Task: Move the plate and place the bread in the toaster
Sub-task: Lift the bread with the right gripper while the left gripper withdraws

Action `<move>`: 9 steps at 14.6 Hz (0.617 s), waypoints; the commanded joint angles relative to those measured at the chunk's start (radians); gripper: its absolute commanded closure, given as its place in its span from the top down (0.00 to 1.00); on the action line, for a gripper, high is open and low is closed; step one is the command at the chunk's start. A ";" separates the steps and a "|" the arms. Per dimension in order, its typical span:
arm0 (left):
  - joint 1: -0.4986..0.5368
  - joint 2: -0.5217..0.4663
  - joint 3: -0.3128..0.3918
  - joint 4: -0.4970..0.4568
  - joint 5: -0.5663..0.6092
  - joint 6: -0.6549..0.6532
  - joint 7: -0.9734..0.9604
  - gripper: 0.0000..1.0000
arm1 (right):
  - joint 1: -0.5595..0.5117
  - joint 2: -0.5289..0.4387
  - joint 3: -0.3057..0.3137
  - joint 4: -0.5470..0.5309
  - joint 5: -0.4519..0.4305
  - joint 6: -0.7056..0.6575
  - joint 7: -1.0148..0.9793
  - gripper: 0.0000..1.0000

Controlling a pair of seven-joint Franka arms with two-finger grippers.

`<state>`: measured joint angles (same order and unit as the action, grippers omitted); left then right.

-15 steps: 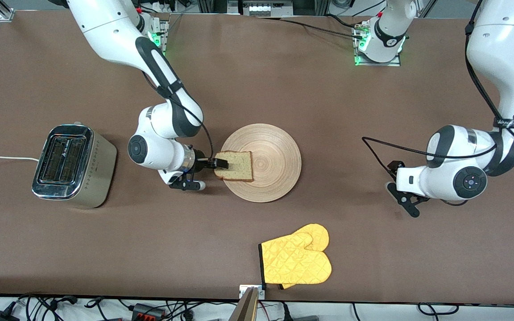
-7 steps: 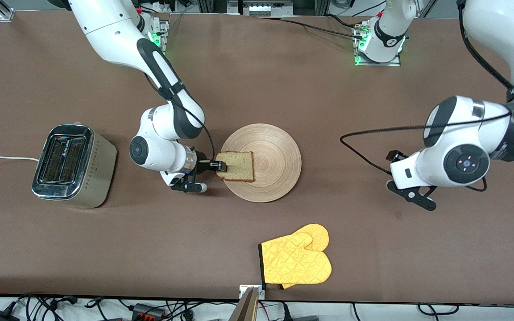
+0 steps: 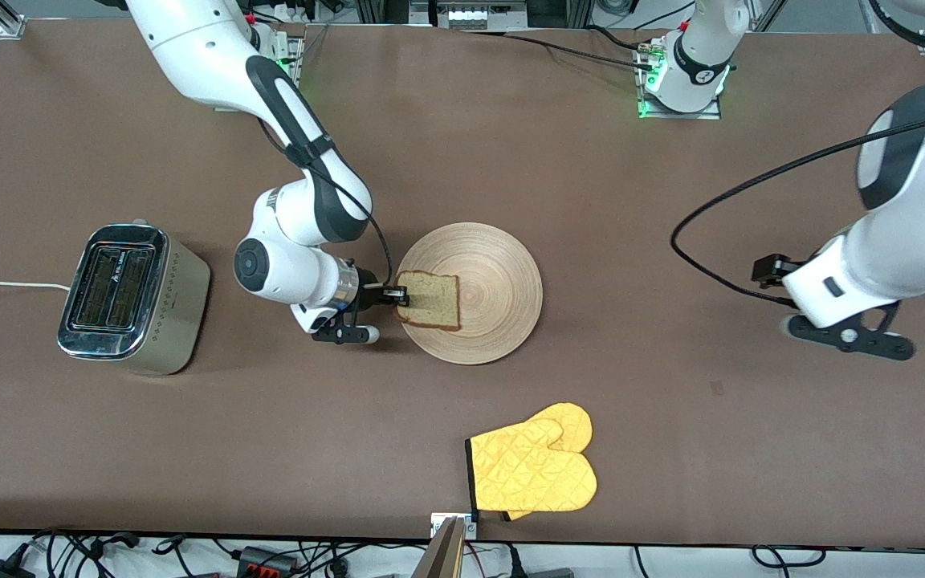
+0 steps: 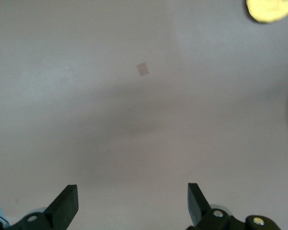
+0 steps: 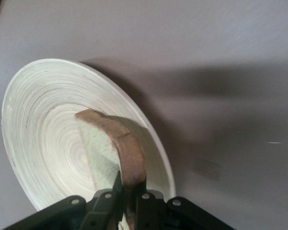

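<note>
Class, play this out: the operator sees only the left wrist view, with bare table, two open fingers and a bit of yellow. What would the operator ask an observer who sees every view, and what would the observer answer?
Operator: Is the bread in the toaster?
Observer: No. The bread is at the plate, and the toaster stands at the right arm's end of the table.
Operator: Has anything got hold of it?
Observer: The right gripper is shut on the bread's crust edge; the slice looks tilted up off the plate.
Operator: What is the yellow thing?
Observer: An oven mitt, nearer the front camera than the plate.
Operator: Where is my gripper?
Observer: The left gripper is open over bare table, holding nothing.
</note>
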<state>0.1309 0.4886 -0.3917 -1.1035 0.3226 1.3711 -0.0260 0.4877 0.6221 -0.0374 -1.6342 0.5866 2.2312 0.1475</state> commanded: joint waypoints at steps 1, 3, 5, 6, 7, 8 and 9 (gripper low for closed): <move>0.001 -0.024 0.007 0.053 0.009 -0.041 -0.048 1.00 | 0.002 -0.073 -0.088 0.090 -0.185 -0.239 0.088 0.00; 0.007 -0.067 0.022 0.038 0.007 -0.040 -0.048 1.00 | -0.004 -0.097 -0.134 0.195 -0.350 -0.440 0.109 0.00; -0.007 -0.119 0.084 -0.033 -0.044 -0.026 -0.048 1.00 | -0.006 -0.133 -0.197 0.246 -0.439 -0.592 0.110 0.00; -0.013 -0.168 0.155 -0.092 -0.130 0.005 -0.051 1.00 | 0.000 -0.156 -0.246 0.247 -0.479 -0.651 0.113 0.00; -0.043 -0.224 0.228 -0.173 -0.192 0.043 -0.051 1.00 | -0.001 -0.180 -0.284 0.247 -0.502 -0.695 0.113 0.00; -0.078 -0.278 0.287 -0.250 -0.218 0.083 -0.052 1.00 | -0.003 -0.183 -0.326 0.249 -0.534 -0.729 0.104 0.00; -0.086 -0.324 0.312 -0.312 -0.227 0.132 -0.051 1.00 | -0.001 -0.191 -0.357 0.252 -0.578 -0.764 0.096 0.00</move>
<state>0.0858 0.3192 -0.1689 -1.2032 0.1423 1.4028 -0.0680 0.4784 0.4419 -0.3369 -1.3878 0.0728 1.5302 0.2389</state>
